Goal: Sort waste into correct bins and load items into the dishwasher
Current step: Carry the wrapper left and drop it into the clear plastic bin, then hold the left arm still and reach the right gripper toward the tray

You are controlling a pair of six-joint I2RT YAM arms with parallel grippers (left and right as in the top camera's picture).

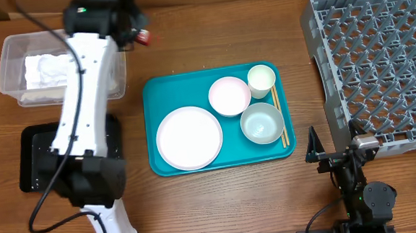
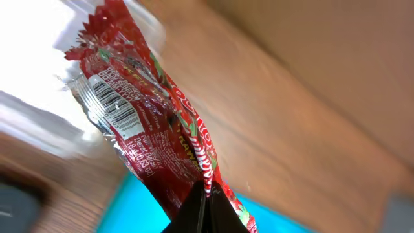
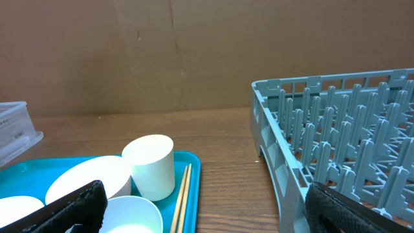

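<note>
My left gripper [image 1: 136, 33] is shut on a small red wrapper [image 1: 144, 36], lifted just right of the clear tub [image 1: 7, 51], which holds crumpled white napkins [image 1: 44, 69]. In the left wrist view the wrapper [image 2: 145, 129] hangs pinched at its edge between the closed fingertips [image 2: 220, 210]. The white plate [image 1: 189, 138], two pale bowls [image 1: 229, 96] [image 1: 261, 122], the cup [image 1: 261, 79] and the chopsticks [image 1: 278, 116] lie on the teal tray [image 1: 156, 91]. My right gripper [image 1: 336, 148] stands open and holds nothing, between the tray and the grey dish rack [image 1: 378, 55].
A shallow black tray [image 1: 31, 160] lies at the front left, partly under my left arm. In the right wrist view the cup [image 3: 150, 165], the chopsticks [image 3: 182, 194] and the rack wall [image 3: 278, 149] lie ahead of the open gripper [image 3: 207, 213].
</note>
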